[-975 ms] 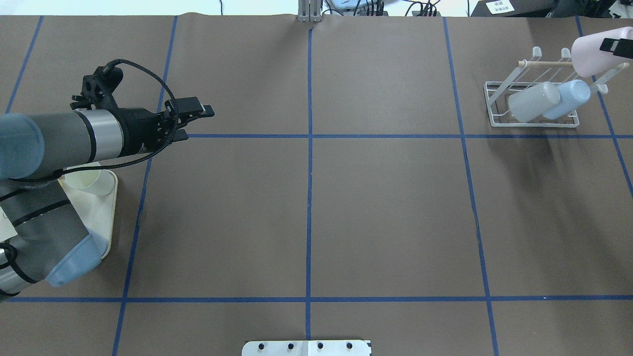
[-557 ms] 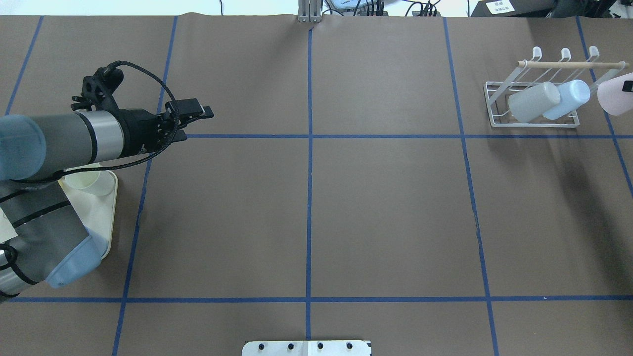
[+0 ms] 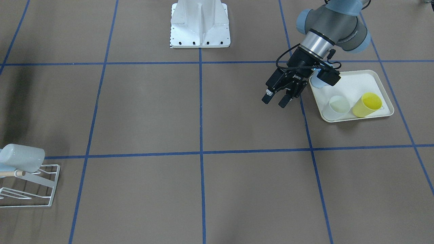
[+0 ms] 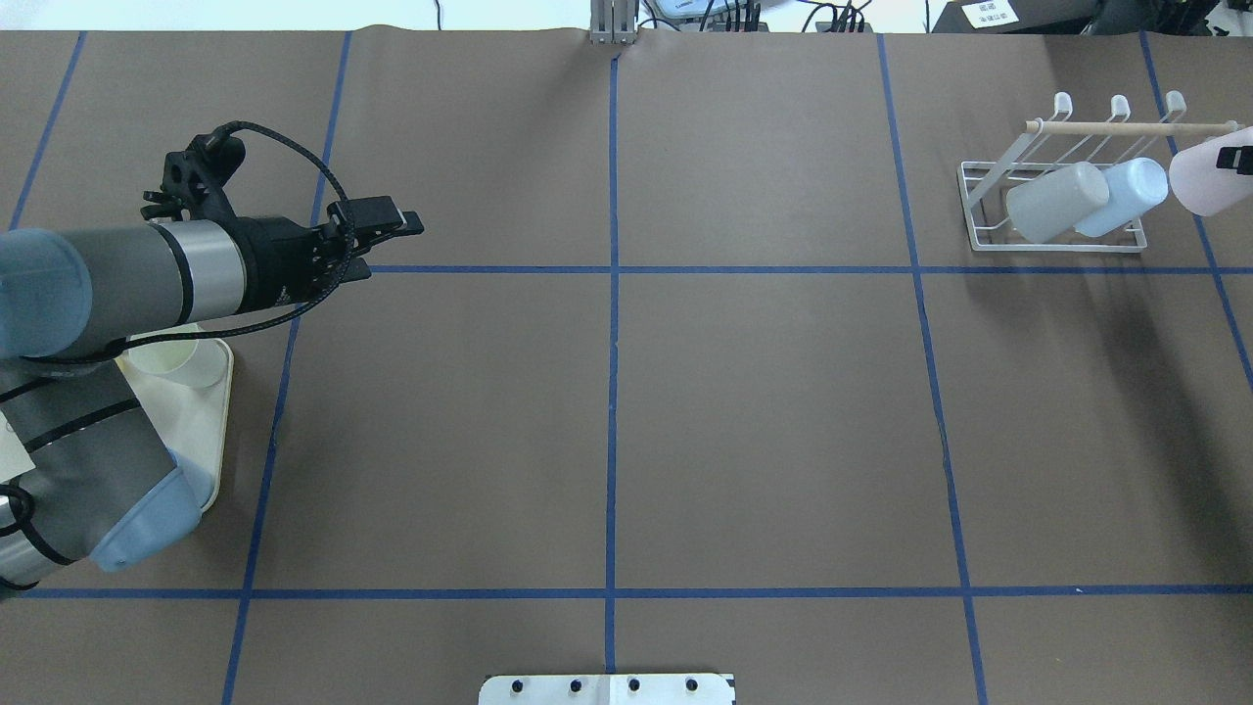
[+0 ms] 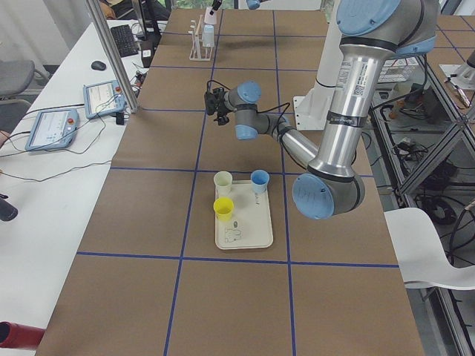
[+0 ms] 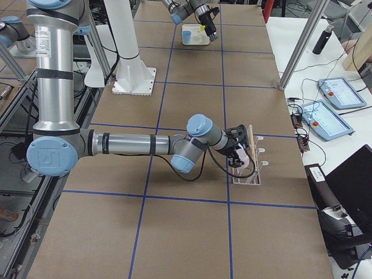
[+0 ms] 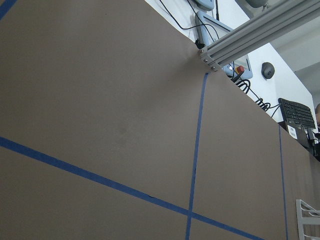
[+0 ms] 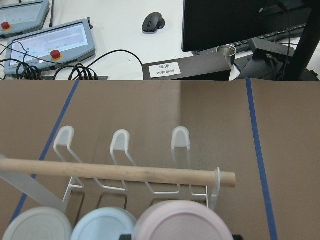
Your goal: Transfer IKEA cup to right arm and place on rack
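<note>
While the pink cup (image 4: 1199,181) is gripped in the closed jaws of the right gripper (image 4: 1233,159), just beside the rack (image 4: 979,211) at the worktop's far right corner, it is not yet seated. The free slot at the rack's outer end is judged to be the target.

Two main risks are foreseen. The cup could be knocked against the wooden dowel (image 8: 115,172) or the end loop if it is brought in too low or skewed, and the light rack could then be shoved or tipped. The light blue cup (image 4: 1126,194), lying just beside the free slot, could also be nudged. Were the jaws opened before the cup is caught on a prong, it could be dropped near the worktop's right edge and lost over it.

Two cups are carried tilted in the rack, a grey cup (image 4: 1055,201) and the light blue cup. On the tray (image 3: 368,75) near the worktop's left edge, a white cup (image 3: 338,105), a yellow cup (image 3: 368,104) and a blue cup (image 5: 260,180) are kept; the first two appear empty. The left gripper (image 3: 274,101) is held beside the tray, jaws apart and empty.
</note>
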Controlling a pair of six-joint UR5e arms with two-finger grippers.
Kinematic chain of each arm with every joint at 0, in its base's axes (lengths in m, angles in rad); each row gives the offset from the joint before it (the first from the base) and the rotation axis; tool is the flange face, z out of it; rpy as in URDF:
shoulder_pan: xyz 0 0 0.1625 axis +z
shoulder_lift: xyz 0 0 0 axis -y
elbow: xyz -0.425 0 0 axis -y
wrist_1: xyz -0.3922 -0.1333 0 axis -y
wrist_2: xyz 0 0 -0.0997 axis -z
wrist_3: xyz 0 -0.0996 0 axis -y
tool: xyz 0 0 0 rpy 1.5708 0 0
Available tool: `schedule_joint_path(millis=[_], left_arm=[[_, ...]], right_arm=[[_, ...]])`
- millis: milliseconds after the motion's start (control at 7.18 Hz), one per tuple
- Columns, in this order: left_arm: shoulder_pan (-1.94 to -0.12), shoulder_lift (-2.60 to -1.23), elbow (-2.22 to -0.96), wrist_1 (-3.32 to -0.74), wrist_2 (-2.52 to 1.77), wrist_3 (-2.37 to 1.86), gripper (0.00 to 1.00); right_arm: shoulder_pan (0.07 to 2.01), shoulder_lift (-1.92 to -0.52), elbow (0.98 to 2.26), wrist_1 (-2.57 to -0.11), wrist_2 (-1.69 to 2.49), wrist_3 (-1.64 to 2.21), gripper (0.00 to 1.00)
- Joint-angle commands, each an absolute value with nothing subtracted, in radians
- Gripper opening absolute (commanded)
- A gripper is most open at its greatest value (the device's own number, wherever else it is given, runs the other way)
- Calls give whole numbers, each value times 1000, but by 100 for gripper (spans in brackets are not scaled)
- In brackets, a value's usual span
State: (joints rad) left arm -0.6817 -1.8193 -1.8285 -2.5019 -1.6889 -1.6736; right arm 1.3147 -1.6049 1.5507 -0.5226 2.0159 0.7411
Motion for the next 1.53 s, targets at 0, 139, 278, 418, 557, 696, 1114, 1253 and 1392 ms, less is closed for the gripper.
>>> schedule_joint_path(millis=[0,139,278,418,557,696,1114,1253,1392], left_arm=[[-681,-1819,-1829,-2502,-1689,-1674,100],[-681,-1819,-1829,-2502,-1689,-1674,100],[-681,-1821,-1829,-2502,-1689,-1674,100],[-683,-1821,-1829,-2502,-1689,-1674,100],[-687,-1821,-1832,-2502,-1690,-1674,100],[-702,-1818,-1830,-2500,-1689,-1663,100],[-843,-1676,-1851,-2414,-1697,-1278,100],[-904,-1616,-1852,-2367,-1698,-1093,100],[-925,-1550,-1852,-2347,-1701,-933,100]], right_arm=[[1315,-1600,1526,-518,2014,741,16],[1315,-1595,1523,-522,2014,741,24],[1313,-1585,1517,-526,2014,741,54],[1312,-1565,1496,-523,2014,745,75],[1312,-1551,1477,-520,2014,741,85],[1312,-1537,1474,-525,2016,749,91],[1310,-1522,1491,-526,2043,756,97],[1310,-1522,1493,-523,2107,758,97],[1312,-1525,1505,-519,2146,785,98]])
